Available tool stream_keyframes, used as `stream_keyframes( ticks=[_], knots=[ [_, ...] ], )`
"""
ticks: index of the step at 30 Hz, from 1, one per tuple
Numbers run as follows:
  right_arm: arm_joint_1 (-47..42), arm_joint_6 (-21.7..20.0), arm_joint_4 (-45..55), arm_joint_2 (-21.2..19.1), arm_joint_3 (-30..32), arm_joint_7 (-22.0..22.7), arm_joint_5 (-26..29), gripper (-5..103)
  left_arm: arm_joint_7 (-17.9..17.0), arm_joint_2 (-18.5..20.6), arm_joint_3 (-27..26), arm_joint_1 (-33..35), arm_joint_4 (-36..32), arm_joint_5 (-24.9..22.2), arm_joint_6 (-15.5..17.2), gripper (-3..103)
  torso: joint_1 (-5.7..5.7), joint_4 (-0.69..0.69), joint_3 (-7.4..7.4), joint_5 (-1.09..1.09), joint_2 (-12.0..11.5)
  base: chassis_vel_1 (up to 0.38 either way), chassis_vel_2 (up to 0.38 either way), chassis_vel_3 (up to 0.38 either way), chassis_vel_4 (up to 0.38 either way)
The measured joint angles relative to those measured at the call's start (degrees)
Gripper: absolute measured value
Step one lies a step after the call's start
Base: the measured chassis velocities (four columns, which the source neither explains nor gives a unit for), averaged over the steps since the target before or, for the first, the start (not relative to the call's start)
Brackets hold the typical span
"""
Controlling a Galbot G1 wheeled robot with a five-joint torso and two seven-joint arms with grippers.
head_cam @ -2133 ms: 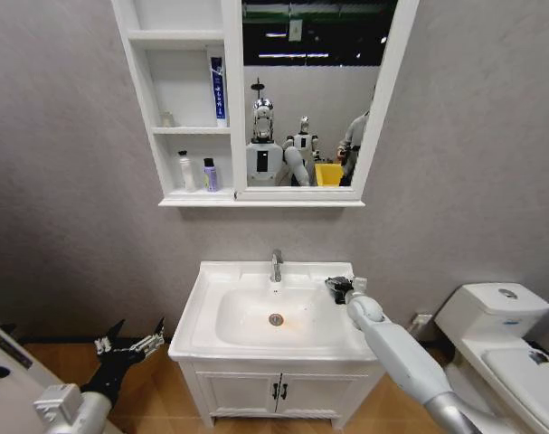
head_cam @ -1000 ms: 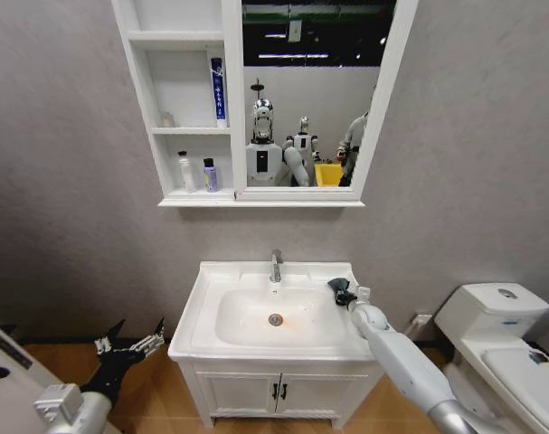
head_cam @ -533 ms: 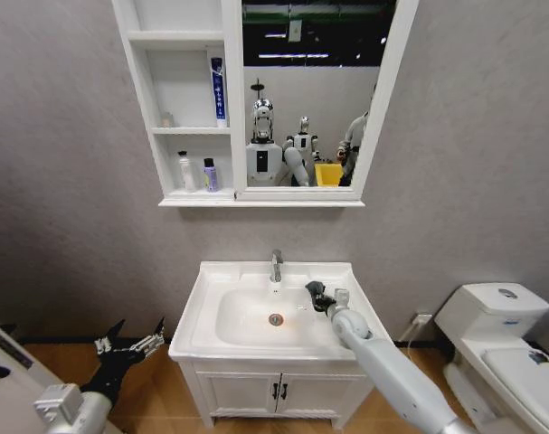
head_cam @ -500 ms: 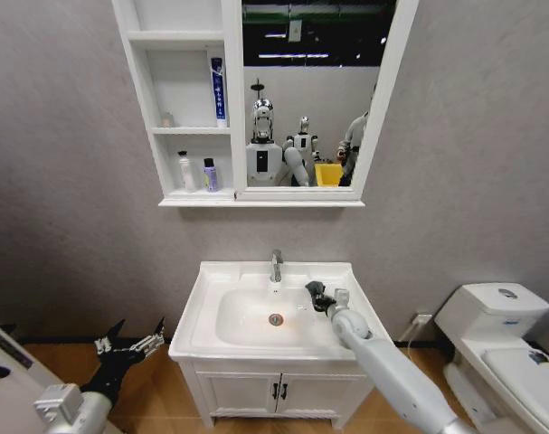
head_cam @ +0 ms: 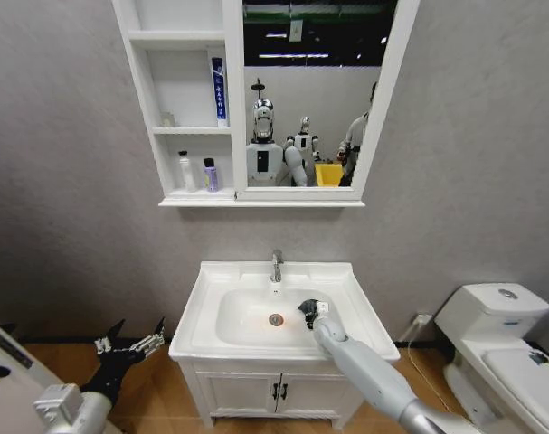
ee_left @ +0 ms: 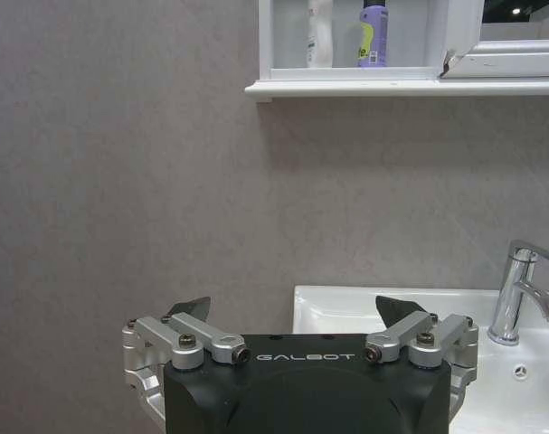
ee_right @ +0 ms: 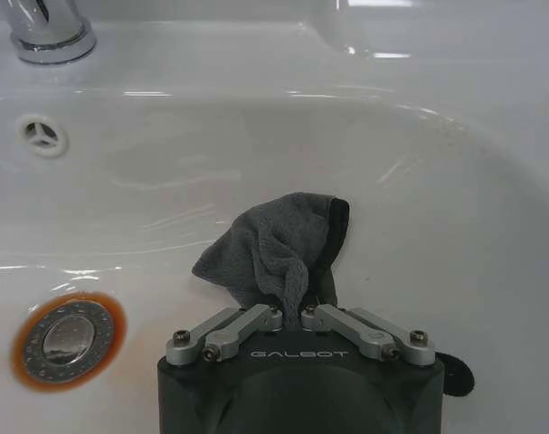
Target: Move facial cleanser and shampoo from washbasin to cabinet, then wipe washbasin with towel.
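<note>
My right gripper [head_cam: 307, 310] [ee_right: 292, 312] is shut on the small dark grey towel [ee_right: 279, 249] [head_cam: 306, 308]. It holds the towel against the inner slope of the washbasin [head_cam: 342, 276] bowl, just right of the drain [head_cam: 275, 319] [ee_right: 70, 333]. On the cabinet [head_cam: 165, 201], a white bottle [head_cam: 186, 172] and a purple bottle [head_cam: 209, 174] stand on the lowest shelf, and a blue tube [head_cam: 218, 89] on the one above. I cannot tell which are the facial cleanser and the shampoo. My left gripper [head_cam: 129, 348] [ee_left: 297, 312] hangs open, low and left of the washbasin.
The chrome tap [head_cam: 276, 265] [ee_left: 518, 289] stands at the back of the bowl. A white two-door vanity [head_cam: 247, 393] carries the washbasin. A white toilet [head_cam: 496, 334] stands to the right. A grey wall lies behind everything.
My right gripper has carried the towel from the washbasin's right rim leftwards and down into the bowl, close to the drain. The left arm has not moved.
</note>
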Motion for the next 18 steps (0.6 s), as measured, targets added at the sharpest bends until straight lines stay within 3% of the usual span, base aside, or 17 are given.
stream_keyframes(
  ticks=[12, 15, 18],
  knots=[
    [2.8, -0.3, -7.4, 10.7, -1.8, -0.9, 3.4, 4, 0.0, 0.0, 0.0, 0.0, 0.0, 0.0, 0.0, 100, 0.01, -0.01, 0.01, 0.03, 0.0, 0.000, 0.000, 0.000, 0.000],
    [3.6, 0.2, -9.6, 13.7, -1.4, -2.5, 2.7, 4, 0.0, 0.0, 0.0, 0.0, 0.0, 0.0, 0.0, 100, 0.01, -0.04, 0.02, 0.01, 0.0, 0.000, 0.000, 0.000, 0.000],
    [4.0, 1.9, -10.5, 18.0, -0.4, -5.4, 2.6, 4, 0.0, 0.0, 0.0, 0.0, 0.0, 0.0, 0.0, 100, 0.03, 0.04, 0.04, 0.07, 0.0, 0.000, 0.000, 0.000, 0.000]
  ],
)
